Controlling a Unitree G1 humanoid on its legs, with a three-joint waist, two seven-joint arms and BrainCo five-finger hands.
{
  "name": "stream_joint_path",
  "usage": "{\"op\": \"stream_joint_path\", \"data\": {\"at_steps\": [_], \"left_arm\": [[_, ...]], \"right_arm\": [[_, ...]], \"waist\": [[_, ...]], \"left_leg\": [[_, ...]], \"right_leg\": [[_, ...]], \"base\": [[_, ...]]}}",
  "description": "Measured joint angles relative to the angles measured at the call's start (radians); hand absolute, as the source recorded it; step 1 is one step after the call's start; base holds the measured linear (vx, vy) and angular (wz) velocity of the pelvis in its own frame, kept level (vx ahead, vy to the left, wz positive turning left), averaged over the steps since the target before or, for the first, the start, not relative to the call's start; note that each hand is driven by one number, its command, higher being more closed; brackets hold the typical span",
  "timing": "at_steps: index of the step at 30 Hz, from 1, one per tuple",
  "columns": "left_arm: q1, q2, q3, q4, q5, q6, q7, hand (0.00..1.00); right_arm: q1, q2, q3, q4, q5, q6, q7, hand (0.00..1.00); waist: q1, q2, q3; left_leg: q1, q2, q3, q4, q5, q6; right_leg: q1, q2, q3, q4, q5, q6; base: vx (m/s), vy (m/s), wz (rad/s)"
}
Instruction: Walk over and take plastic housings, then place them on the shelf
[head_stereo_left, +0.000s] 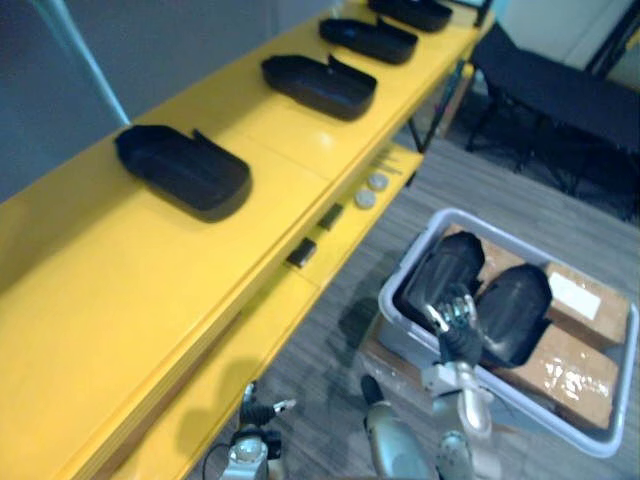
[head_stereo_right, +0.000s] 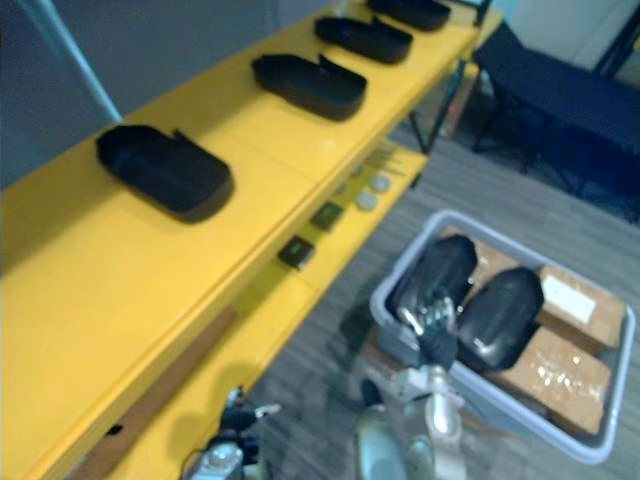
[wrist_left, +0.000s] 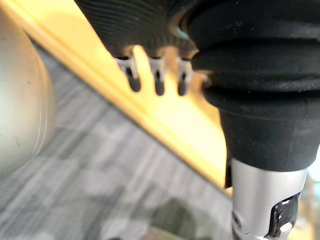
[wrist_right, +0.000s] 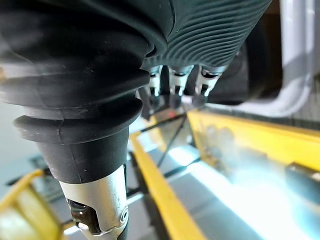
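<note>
My right hand (head_stereo_left: 455, 318) is above the grey bin (head_stereo_left: 610, 420), over the left housing (head_stereo_left: 440, 272), with another housing (head_stereo_left: 512, 305) beside it. It grips nothing. Finished housings (head_stereo_left: 185, 172) line the yellow shelf (head_stereo_left: 120, 300). My left hand (head_stereo_left: 255, 415) hangs low by the shelf, and it grips nothing either.

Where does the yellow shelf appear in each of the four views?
Left eye view: shelf across the left side.
Right eye view: likewise, left side.
Left wrist view: shelf edge past the left hand.
Right wrist view: shelf rails beyond the right hand.
Shared landmark: grey floor beside it.
</note>
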Motion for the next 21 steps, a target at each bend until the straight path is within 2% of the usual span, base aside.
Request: {"op": "stream_joint_path", "data": {"at_steps": [1, 2, 3, 4, 5, 6, 8, 9, 11, 12, 13, 15, 17, 18, 19, 20, 21], "left_arm": [[-0.017, 0.000, 0.026, 0.003, 0.000, 0.001, 0.002, 0.00], [-0.035, 0.002, 0.059, 0.013, 0.000, 0.002, 0.008, 0.00], [-0.044, 0.003, 0.067, 0.025, 0.000, 0.005, 0.011, 0.00], [-0.055, 0.008, 0.066, 0.042, 0.000, 0.007, 0.011, 0.00], [-0.064, 0.027, 0.065, 0.059, 0.000, 0.008, 0.011, 0.00], [-0.065, 0.045, 0.065, 0.070, -0.001, 0.009, 0.010, 0.00], [-0.061, 0.066, 0.070, 0.073, -0.002, 0.011, 0.011, 0.00], [-0.049, 0.104, 0.100, 0.082, -0.008, 0.013, 0.011, 0.00], [-0.035, 0.126, 0.133, 0.084, -0.020, 0.012, 0.010, 0.00], [-0.022, 0.143, 0.156, 0.081, -0.020, 0.007, 0.010, 0.00], [-0.020, 0.150, 0.158, 0.085, -0.020, 0.008, 0.009, 0.00], [0.009, 0.153, 0.183, 0.117, -0.021, 0.008, 0.007, 0.00], [0.036, 0.149, 0.189, 0.143, -0.021, 0.012, 0.007, 0.00], [0.046, 0.145, 0.198, 0.145, -0.021, 0.013, 0.008, 0.00], [0.069, 0.131, 0.234, 0.146, -0.043, 0.012, 0.012, 0.00], [0.072, 0.118, 0.257, 0.150, -0.070, 0.012, 0.014, 0.00], [0.072, 0.115, 0.260, 0.159, -0.088, 0.012, 0.015, 0.00]], "right_arm": [[0.005, -0.003, 0.003, 0.002, 0.005, 0.000, 0.000, 0.00], [0.014, -0.006, 0.005, 0.007, 0.005, 0.001, -0.001, 0.00], [0.024, -0.006, 0.003, 0.013, 0.004, 0.001, -0.001, 0.00], [0.023, -0.007, 0.003, 0.033, 0.003, 0.002, 0.000, 0.00], [0.004, -0.009, 0.003, 0.086, 0.002, 0.004, 0.000, 0.00], [-0.028, -0.013, 0.018, 0.147, -0.002, 0.014, 0.001, 0.00], [-0.055, -0.019, 0.038, 0.182, -0.022, 0.020, 0.004, 0.00], [-0.097, -0.024, 0.074, 0.209, -0.046, 0.024, 0.023, 0.00], [-0.117, -0.024, 0.084, 0.211, -0.059, 0.024, 0.034, 0.00], [-0.128, -0.025, 0.084, 0.211, -0.058, 0.024, 0.044, 0.00], [-0.138, -0.031, 0.083, 0.214, -0.056, 0.024, 0.047, 0.00], [-0.159, -0.102, 0.083, 0.239, -0.047, 0.024, 0.049, 0.00], [-0.157, -0.140, 0.083, 0.256, -0.035, 0.024, 0.049, 0.00], [-0.159, -0.158, 0.088, 0.269, -0.035, 0.024, 0.050, 0.00], [-0.169, -0.186, 0.099, 0.302, -0.036, 0.024, 0.049, 0.00], [-0.180, -0.201, 0.098, 0.328, -0.036, 0.024, 0.042, 0.00], [-0.184, -0.203, 0.092, 0.336, -0.035, 0.025, 0.040, 0.00]], "waist": [[0.009, -0.005, 0.012], [0.025, -0.002, 0.024], [0.028, -0.004, 0.024], [0.035, -0.003, 0.025], [0.038, -0.003, 0.025], [0.039, -0.003, 0.022], [0.044, -0.007, 0.015], [0.061, -0.020, 0.005], [0.078, -0.035, -0.011], [0.090, -0.049, -0.037], [0.086, -0.047, -0.045], [0.080, -0.006, -0.061], [0.079, -0.002, -0.059], [0.080, -0.001, -0.059], [0.083, 0.009, -0.053], [0.080, 0.023, -0.041], [0.076, 0.026, -0.036]], "left_leg": [[-0.015, 0.005, 0.060, -0.001, 0.015, 0.041], [-0.031, 0.025, 0.142, -0.018, 0.051, 0.064], [-0.038, 0.028, 0.169, -0.034, 0.069, 0.071], [-0.045, 0.035, 0.206, -0.069, 0.103, 0.079], [-0.041, 0.039, 0.250, -0.138, 0.162, 0.087], [-0.038, 0.039, 0.290, -0.242, 0.243, 0.090], [-0.039, 0.040, 0.321, -0.323, 0.298, 0.095], [-0.057, 0.051, 0.370, -0.395, 0.358, 0.087], [-0.085, 0.076, 0.416, -0.394, 0.376, 0.074], [-0.122, 0.092, 0.451, -0.370, 0.390, 0.055], [-0.144, 0.106, 0.449, -0.347, 0.397, 0.044], [-0.155, 0.152, 0.444, -0.360, 0.428, 0.017], [-0.132, 0.167, 0.445, -0.362, 0.441, 0.009], [-0.130, 0.174, 0.430, -0.355, 0.441, 0.009], [-0.141, 0.187, 0.338, -0.330, 0.441, 0.010], [-0.158, 0.189, 0.202, -0.295, 0.441, 0.009], [-0.164, 0.180, 0.139, -0.300, 0.434, 0.004]], "right_leg": [[0.002, -0.013, -0.037, -0.129, 0.166, -0.109], [-0.022, -0.028, -0.201, -0.101, 0.165, -0.174], [-0.045, -0.038, -0.293, -0.017, 0.083, -0.177], [-0.070, -0.051, -0.396, 0.118, -0.025, -0.181], [-0.073, -0.074, -0.482, 0.277, -0.151, -0.205], [-0.028, -0.123, -0.554, 0.410, -0.262, -0.203], [0.023, -0.164, -0.582, 0.439, -0.305, -0.190], [0.113, -0.225, -0.579, 0.402, -0.311, -0.167], [0.176, -0.278, -0.577, 0.321, -0.286, -0.136], [0.199, -0.324, -0.569, 0.218, -0.193, -0.113], [0.203, -0.311, -0.557, 0.174, -0.203, -0.068], [0.182, -0.257, -0.574, 0.085, -0.225, -0.015], [0.190, -0.244, -0.577, 0.030, -0.249, 0.048], [0.192, -0.230, -0.571, 0.003, -0.249, 0.047], [0.191, -0.196, -0.544, -0.037, -0.246, 0.041], [0.193, -0.169, -0.526, -0.053, -0.244, 0.027], [0.192, -0.161, -0.517, -0.055, -0.241, 0.020]], "base": [[-0.45, 0.147, -1.50], [-0.46, 0.147, -1.53], [-0.38, 0.110, -1.27], [-0.27, 0.094, -1.05], [-0.30, 0.063, -1.18], [-0.25, 0.020, -0.93], [-0.15, -0.093, -0.83], [-0.16, -0.184, -1.04], [-0.16, -0.255, -1.16], [-0.12, -0.247, -1.02], [-0.13, -0.322, -1.11], [-0.12, -0.343, -1.10], [-0.04, -0.217, -0.96], [-0.03, -0.240, -1.20], [-0.03, -0.211, -1.13], [-0.05, -0.185, -1.02], [-0.07, -0.098, -0.64]]}}
